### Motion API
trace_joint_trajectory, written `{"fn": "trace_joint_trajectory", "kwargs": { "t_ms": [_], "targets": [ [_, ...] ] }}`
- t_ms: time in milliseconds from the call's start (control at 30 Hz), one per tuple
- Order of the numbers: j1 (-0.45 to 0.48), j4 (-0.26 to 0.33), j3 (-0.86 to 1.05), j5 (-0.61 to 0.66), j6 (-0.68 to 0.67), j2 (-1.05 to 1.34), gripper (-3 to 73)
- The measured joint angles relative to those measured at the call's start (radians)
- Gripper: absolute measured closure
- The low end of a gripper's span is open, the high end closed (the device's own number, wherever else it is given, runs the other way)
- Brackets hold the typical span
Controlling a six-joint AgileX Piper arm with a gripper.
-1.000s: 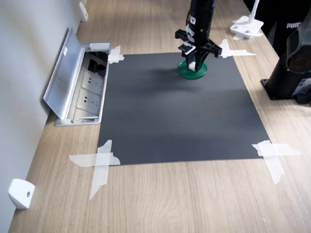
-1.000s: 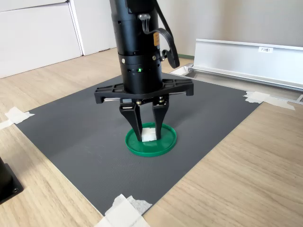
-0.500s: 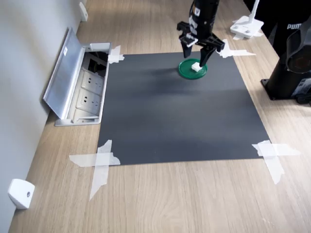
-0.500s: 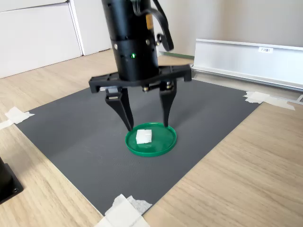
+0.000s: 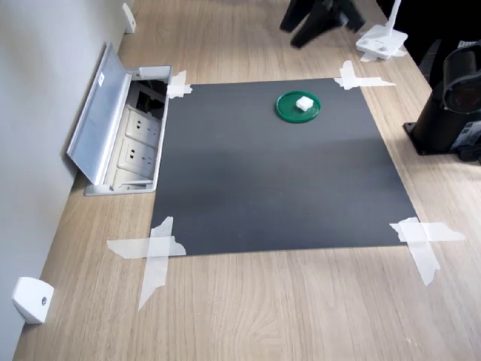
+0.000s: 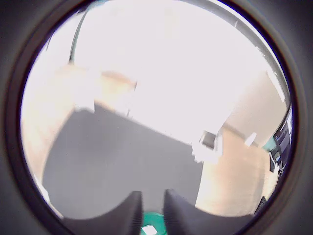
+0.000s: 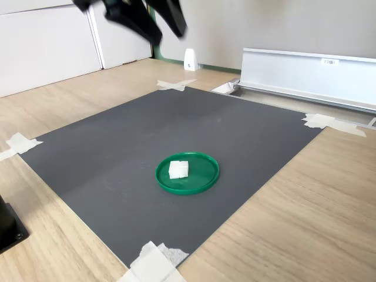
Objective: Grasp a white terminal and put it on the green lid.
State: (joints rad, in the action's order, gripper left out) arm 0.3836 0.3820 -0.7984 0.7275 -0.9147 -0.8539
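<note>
At the first exterior view's left, a recessed metal socket box [image 5: 128, 143] sits in the wooden table [image 5: 301, 301], its hinged aluminium flap propped open over white power outlets. Right of it lies the matte dark-grey mat [image 5: 270, 173], taped down at the corners. On the mat rests the green lid [image 5: 289, 110], a flat round plastic disc with a raised rim, holding the white terminal [image 5: 304, 103], a tiny blocky cube. My gripper [image 5: 319, 19] hangs high above, fingers spread apart, holding nothing.
</note>
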Motion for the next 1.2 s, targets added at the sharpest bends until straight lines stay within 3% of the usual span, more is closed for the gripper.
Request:
{"fn": "trace_joint_trajectory", "kwargs": {
  "t_ms": [100,233,367,533,733,1200],
  "targets": [
    [0.0,0.058,0.003,0.003,0.042,0.099,67.0],
    [0.0,0.146,0.029,-0.008,0.144,0.217,69.7],
    [0.0,0.185,0.098,-0.06,0.238,0.325,70.0],
    [-0.058,0.167,0.246,-0.166,0.269,0.441,70.0],
    [-0.193,0.095,0.407,-0.261,0.271,0.545,70.0],
    [-0.202,0.07,0.588,-0.263,0.273,0.865,70.1]
  ]
}}
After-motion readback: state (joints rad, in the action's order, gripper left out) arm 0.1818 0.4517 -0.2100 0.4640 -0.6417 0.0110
